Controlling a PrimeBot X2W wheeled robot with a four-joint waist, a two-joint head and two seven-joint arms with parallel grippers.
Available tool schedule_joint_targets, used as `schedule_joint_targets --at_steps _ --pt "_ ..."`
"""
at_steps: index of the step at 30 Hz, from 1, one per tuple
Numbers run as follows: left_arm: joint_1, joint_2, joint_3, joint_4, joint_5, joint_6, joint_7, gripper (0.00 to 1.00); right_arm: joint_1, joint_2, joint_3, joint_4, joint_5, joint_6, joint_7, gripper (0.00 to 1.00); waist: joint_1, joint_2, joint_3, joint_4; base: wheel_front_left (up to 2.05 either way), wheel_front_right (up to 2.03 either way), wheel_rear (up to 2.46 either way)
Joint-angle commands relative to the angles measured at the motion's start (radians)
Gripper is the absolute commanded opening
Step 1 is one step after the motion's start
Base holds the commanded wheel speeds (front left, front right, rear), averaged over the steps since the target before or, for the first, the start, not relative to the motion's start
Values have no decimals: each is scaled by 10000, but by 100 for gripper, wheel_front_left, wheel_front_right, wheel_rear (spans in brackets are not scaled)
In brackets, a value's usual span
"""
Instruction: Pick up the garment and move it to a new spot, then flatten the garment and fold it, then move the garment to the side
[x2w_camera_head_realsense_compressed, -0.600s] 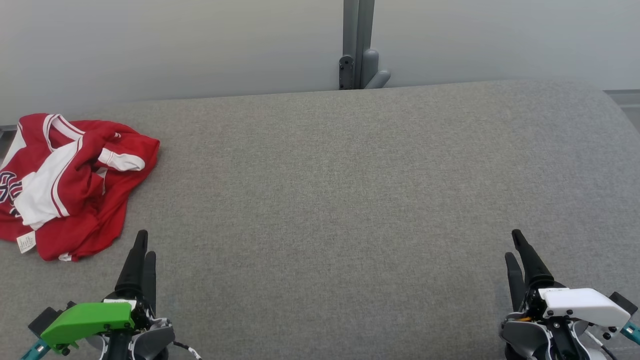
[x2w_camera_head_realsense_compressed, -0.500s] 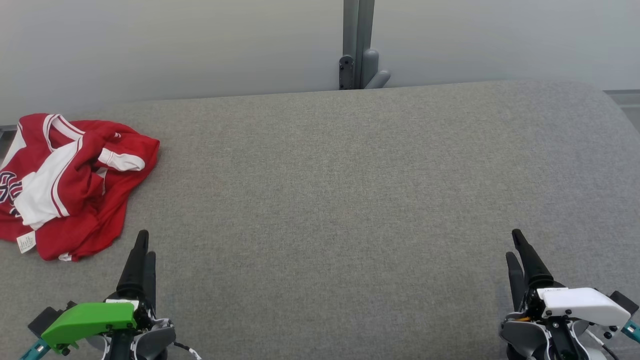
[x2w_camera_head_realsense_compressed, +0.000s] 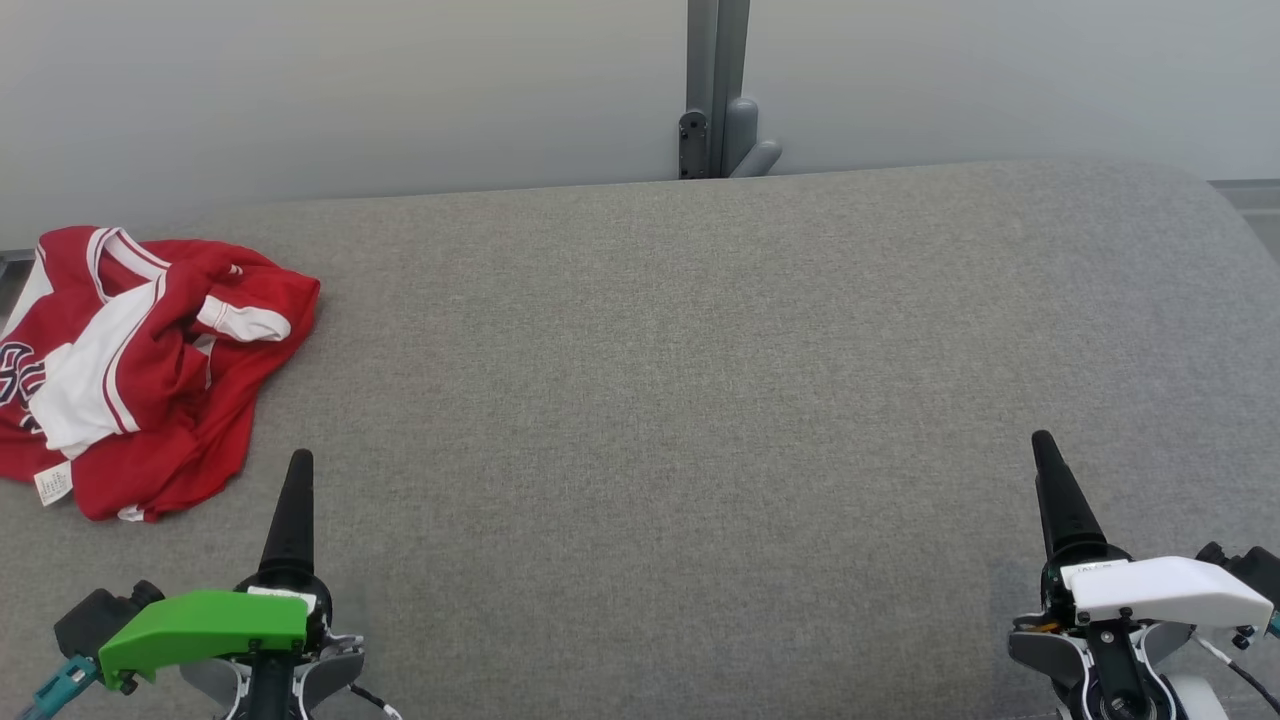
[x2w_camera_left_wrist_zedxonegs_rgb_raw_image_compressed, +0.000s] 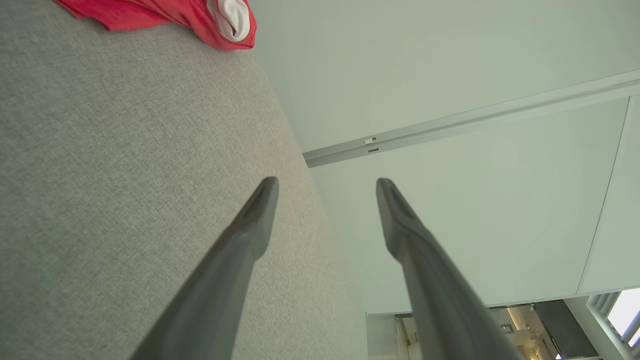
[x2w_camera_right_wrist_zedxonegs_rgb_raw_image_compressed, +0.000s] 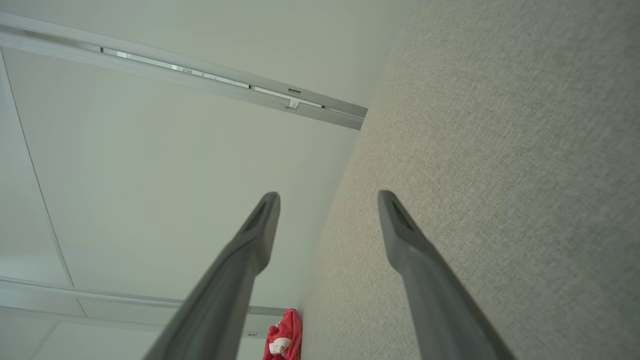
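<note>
Red-and-white garment (x2w_camera_head_realsense_compressed: 150, 370) — grey table (x2w_camera_head_realsense_compressed: 700, 400)

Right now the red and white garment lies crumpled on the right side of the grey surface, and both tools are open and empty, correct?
Not quite: the garment lies crumpled on the left side of the grey surface, as the head view shows. The rest holds: the left tool and the right tool are open and empty.

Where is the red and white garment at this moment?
In the head view, the crumpled red and white garment lies at the far left of the grey fabric surface, ahead and left of the left gripper, not touching it.
</note>
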Motion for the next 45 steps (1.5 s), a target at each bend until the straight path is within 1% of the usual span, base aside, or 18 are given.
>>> schedule_joint_targets --at_steps 1,12,22,23,39,45 --pt "-18 65 -88 -303 461 93 -131 100 -7 -61 29 -272 -412 2 -112 100 0 -1 -2 5 0 0 0" --pt "185 75 -393 -791 3033 455 -614 100 108 -68 207 -759 -2626 2 -446 100 0 -1 -37 15 0 0 0" --pt "427 85 -589 -820 5253 570 -1008 100 256 -75 463 -1020 -4551 3 -707 100 0 -1 -84 6 0 0 0" --pt "427 85 -589 -820 5253 570 -1008 100 256 -75 463 -1020 -4551 3 -707 100 0 -1 -84 6 0 0 0" --pt "827 102 -734 -878 8172 738 -1595 100 388 -85 856 -991 -7080 4 -1107 100 0 -1 -135 0 0 0 0" --pt "952 107 -791 -942 8925 774 -1781 100 429 -88 952 -958 -7799 4 -1232 100 0 -1 -139 6 0 0 0"
